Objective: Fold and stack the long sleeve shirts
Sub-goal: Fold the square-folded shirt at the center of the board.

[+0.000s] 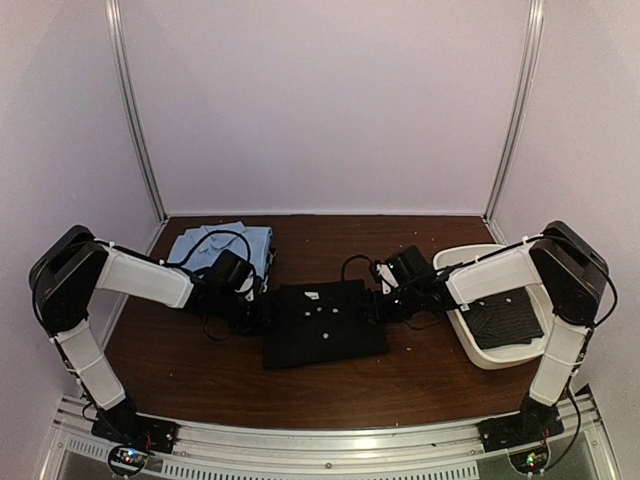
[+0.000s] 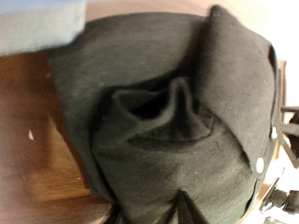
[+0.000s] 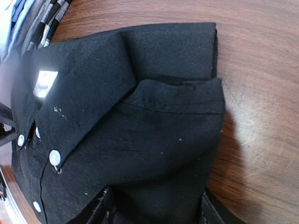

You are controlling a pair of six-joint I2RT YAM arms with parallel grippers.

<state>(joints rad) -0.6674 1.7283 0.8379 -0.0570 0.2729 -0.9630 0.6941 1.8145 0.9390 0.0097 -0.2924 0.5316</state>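
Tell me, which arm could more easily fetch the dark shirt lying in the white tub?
Right, most likely. The white tub holding the dotted shirt sits on the right side, close to the right fingers. The left fingers are at the black shirt's opposite edge, farther away.

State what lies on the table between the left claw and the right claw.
The folded black shirt with small white buttons fills that stretch, the left claw at one edge, the right claw at the other. The top external view shows this.
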